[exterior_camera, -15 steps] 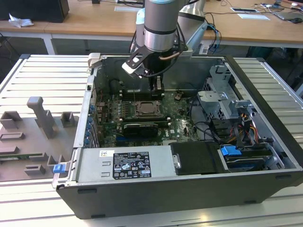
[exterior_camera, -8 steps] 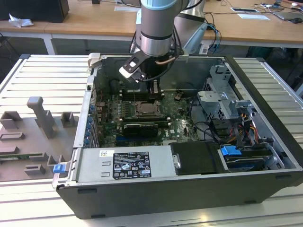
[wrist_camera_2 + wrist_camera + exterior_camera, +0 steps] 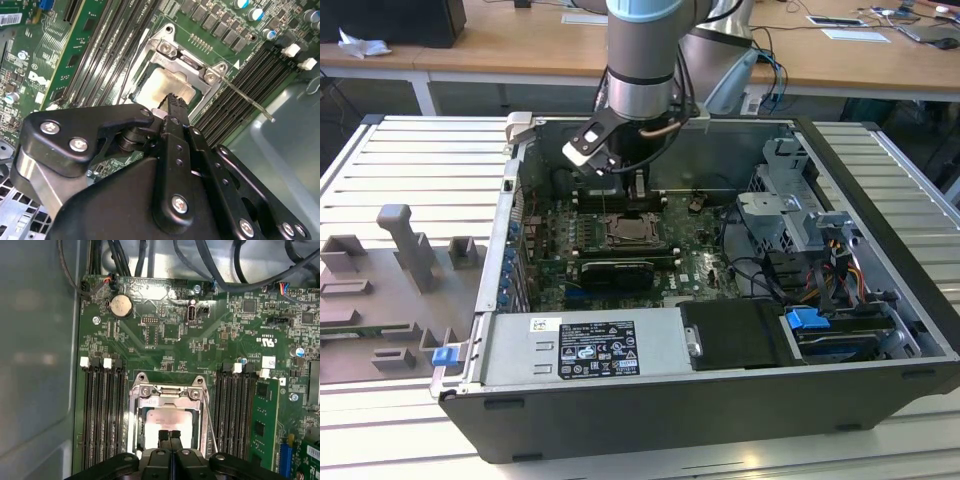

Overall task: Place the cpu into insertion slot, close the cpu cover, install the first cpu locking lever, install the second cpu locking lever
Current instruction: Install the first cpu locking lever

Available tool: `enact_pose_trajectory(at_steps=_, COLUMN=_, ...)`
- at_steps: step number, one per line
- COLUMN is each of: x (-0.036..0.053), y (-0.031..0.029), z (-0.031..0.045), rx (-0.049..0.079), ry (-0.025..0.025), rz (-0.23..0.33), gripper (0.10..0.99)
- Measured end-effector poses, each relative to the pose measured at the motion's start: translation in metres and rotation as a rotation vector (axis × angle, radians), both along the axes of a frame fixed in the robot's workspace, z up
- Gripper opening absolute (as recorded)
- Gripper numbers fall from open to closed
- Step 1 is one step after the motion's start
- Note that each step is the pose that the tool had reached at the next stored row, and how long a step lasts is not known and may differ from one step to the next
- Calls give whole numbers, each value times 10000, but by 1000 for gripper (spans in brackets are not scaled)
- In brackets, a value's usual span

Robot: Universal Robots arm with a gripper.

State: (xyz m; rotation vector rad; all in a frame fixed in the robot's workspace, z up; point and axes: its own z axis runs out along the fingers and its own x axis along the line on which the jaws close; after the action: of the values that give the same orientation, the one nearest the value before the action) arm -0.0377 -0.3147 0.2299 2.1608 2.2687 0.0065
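Observation:
The cpu (image 3: pixel 167 417) (image 3: pixel 167 85) lies flat in the insertion slot (image 3: pixel 630 232), its pale metal face up. The silver cpu cover (image 3: pixel 166 392) (image 3: pixel 187 62) is folded down around it, so the chip shows through the window. A thin locking lever (image 3: pixel 245 99) (image 3: pixel 209 421) stands free along one side of the socket, slanting away from the board. My gripper (image 3: pixel 170 434) (image 3: pixel 172 102) (image 3: pixel 618 168) hangs just above the chip, fingers pressed together and holding nothing.
Long black memory slots (image 3: pixel 102 415) flank the socket on both sides, and a green card (image 3: pixel 262 422) stands beside them. A black card (image 3: pixel 612 272), the grey power supply (image 3: pixel 585 347) and drive cages with cables (image 3: pixel 800 240) fill the case. A grey fixture plate (image 3: pixel 390 290) lies outside the case.

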Motion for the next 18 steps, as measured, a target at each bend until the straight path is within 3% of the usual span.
enact_pose_trajectory(at_steps=4, x=-70, y=0, z=0, rx=0, ry=0, rz=-1, gripper=106)
enact_pose_trajectory(at_steps=9, x=-84, y=0, z=35, rx=0, ry=0, rz=1, gripper=106)
enact_pose_trajectory(at_steps=11, x=-85, y=0, z=108, rx=0, ry=-1, rz=1, gripper=106)
enact_pose_trajectory(at_steps=12, x=-87, y=0, z=212, rx=-2, ry=0, rz=0, gripper=106)
enact_pose_trajectory(at_steps=14, x=-88, y=0, z=298, rx=-2, ry=-3, rz=0, gripper=106)
enact_pose_trajectory(at_steps=15, x=-90, y=0, z=411, rx=-12, ry=-12, rz=27, gripper=106)
enact_pose_trajectory(at_steps=18, x=-89, y=0, z=418, rx=-13, ry=-15, rz=1032, gripper=106)
